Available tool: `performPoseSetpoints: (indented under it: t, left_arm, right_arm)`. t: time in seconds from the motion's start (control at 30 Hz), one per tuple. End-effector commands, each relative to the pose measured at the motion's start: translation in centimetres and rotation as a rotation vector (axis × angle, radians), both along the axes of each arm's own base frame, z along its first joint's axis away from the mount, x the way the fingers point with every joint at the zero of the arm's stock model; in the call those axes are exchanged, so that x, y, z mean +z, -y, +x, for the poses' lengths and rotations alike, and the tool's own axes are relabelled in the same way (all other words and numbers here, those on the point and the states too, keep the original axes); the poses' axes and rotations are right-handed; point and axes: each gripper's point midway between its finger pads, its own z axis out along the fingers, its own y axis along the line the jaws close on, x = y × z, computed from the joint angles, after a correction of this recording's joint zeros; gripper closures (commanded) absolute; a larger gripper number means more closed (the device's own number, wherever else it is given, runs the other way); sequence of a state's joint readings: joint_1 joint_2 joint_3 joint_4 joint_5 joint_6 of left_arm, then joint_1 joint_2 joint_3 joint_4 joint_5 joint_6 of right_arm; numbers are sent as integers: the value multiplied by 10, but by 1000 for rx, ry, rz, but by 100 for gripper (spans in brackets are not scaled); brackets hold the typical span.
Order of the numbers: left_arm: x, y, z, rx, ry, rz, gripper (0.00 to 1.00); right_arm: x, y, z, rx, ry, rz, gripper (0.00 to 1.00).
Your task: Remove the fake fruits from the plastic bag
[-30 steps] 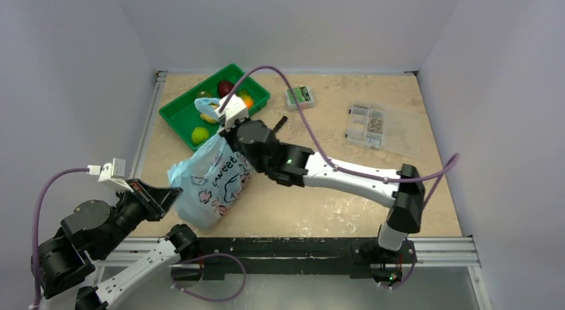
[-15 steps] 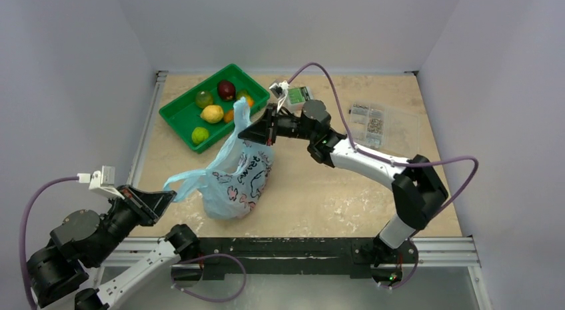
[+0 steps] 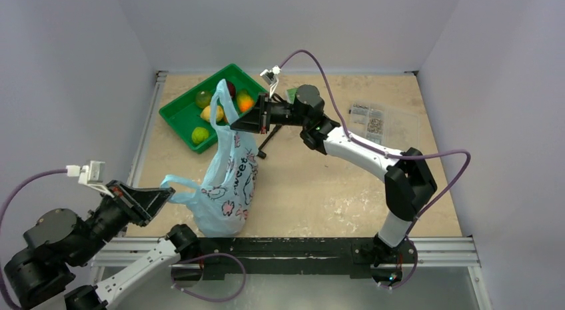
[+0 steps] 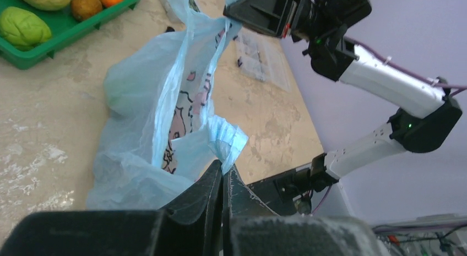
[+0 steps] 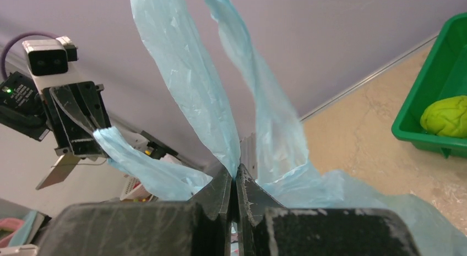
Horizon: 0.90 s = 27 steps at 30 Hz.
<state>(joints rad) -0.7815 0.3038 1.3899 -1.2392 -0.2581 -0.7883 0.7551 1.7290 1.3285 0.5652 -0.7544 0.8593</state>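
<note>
While the plastic bag (image 3: 230,183) stands with its bottom on the table (image 3: 320,190), it is stretched between the two arms, with its two loop handles drawn apart. One handle runs up to the right gripper (image 3: 233,125), which hangs above the bag with its jaws clamped together on the thin blue film. In the right wrist view the film rises in two strips from between the closed fingers. The other handle runs out sideways to the left gripper (image 3: 162,193), which is pinched tight on a crumpled fold of it, well above the bag's lower half and near the table's near edge. What lies inside the bag cannot be told through the film.

Just beyond the right gripper, on its left side, sits a green tray (image 3: 174,117) holding the fake fruits (image 3: 213,113): a yellow lemon, two green ones (image 3: 199,135), an orange one (image 3: 245,102) and a dark red one. Well off behind the right arm's forearm lies a clear parts box (image 3: 383,127).
</note>
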Motion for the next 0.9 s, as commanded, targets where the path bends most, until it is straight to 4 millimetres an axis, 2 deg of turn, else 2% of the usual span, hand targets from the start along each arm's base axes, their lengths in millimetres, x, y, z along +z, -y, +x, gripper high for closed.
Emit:
performPoseSetpoints:
  t: [0.0, 0.03, 0.07, 0.2, 0.23, 0.27, 0.33, 0.47, 0.53, 0.7, 0.8, 0.87]
  left_arm:
    - [-3, 40, 5, -154, -33, 63, 100]
    - [1, 46, 3, -193, -20, 66, 95]
    - [3, 49, 2, -215, -11, 69, 83]
    - [8, 44, 8, -183, -3, 109, 30]
    - [10, 42, 10, -177, 5, 137, 20]
    - [13, 38, 11, -165, 10, 161, 15]
    - [16, 31, 18, -122, 3, 227, 12]
    - [19, 3, 46, 60, -80, 424, 9]
    - [19, 1, 60, 117, -118, 504, 9]
    - [6, 23, 94, 149, -174, 593, 10]
    - [-10, 39, 108, 117, -217, 569, 10]
    - [-22, 47, 116, 94, -248, 527, 10]
  right_arm:
    - [15, -3, 2, 12, -15, -8, 100]
    - [12, -4, 4, 10, -27, -21, 100]
    - [6, -4, 8, -13, -44, -44, 100]
    - [-17, 7, 25, -159, -61, -199, 84]
    - [-20, 12, 27, -190, -58, -236, 80]
    - [-20, 19, 29, -229, -47, -267, 76]
    - [-29, 34, 33, -300, -49, -350, 65]
    - [-32, 64, 38, -429, -7, -486, 43]
    - [-33, 82, 41, -511, -10, -555, 29]
    - [-33, 113, 33, -641, -14, -628, 4]
    - [-25, 121, 20, -661, -42, -580, 1]
    - [-26, 115, 6, -651, -71, -541, 1]
